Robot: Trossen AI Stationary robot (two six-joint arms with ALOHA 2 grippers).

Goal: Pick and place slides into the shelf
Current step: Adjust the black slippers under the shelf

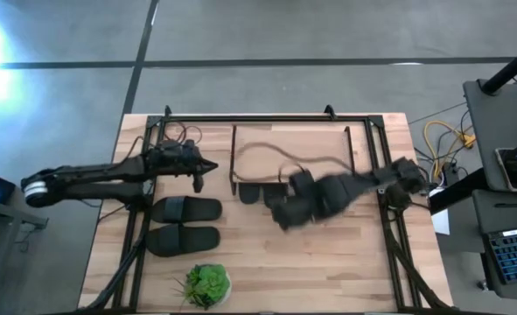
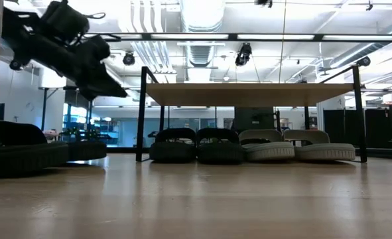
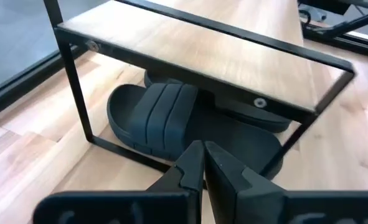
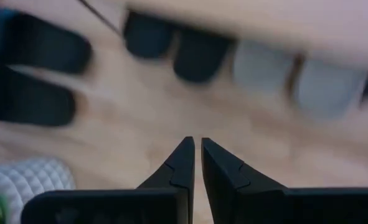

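Note:
The shelf [image 1: 302, 144] stands at the table's middle; in the low view its top board [image 2: 249, 94] rests on thin black legs. Under it sit a charcoal pair of slides [image 2: 196, 147] and a light grey pair [image 2: 295, 147], soles on the table. A black pair [image 1: 185, 223] lies on the table left of the shelf. My left gripper [image 1: 201, 172] is shut and empty above the table by the shelf's left end, facing a charcoal slide [image 3: 165, 115]. My right gripper [image 1: 281, 216], blurred, is shut and empty above the table in front of the shelf.
A small green plant in a white quilted pot [image 1: 207, 284] stands near the table's near edge. A black frame [image 1: 389, 219] runs around the tabletop. Bare wood lies in front of the shelf, to the right of the black slides.

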